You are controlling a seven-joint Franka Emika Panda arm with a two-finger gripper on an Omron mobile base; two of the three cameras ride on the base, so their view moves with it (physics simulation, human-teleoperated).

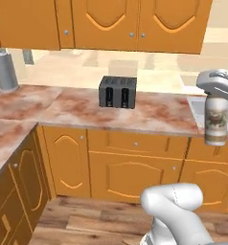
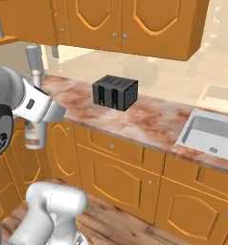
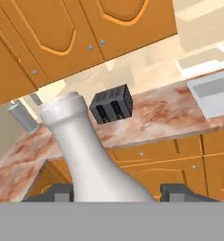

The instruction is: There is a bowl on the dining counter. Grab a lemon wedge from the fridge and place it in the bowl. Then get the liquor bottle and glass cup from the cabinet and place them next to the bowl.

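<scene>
The liquor bottle (image 1: 216, 119) is held in the tool (image 3: 116, 190), lifted clear of the counter (image 1: 87, 107) and in front of its near edge. Its long axis is seen upright in both base views. In the hand view the bottle (image 3: 92, 160) stands across the tool's line of sight, neck (image 3: 62, 110) pointing up.

In the left base view the body and pale printed label are seen at the right edge, below the white wrist. In the right base view the bottle (image 2: 35, 134) is partly covered by the forearm, its neck hidden by the gripper. In the hand view the neck and shoulder are shown as plain white, with the two dark fingers (image 3: 177, 192) set on either side of the body.

A black toaster (image 1: 118, 92) is seen on the counter, a sink (image 2: 211, 134) to the right, a grey cylinder (image 1: 4, 71) at the far left.
</scene>
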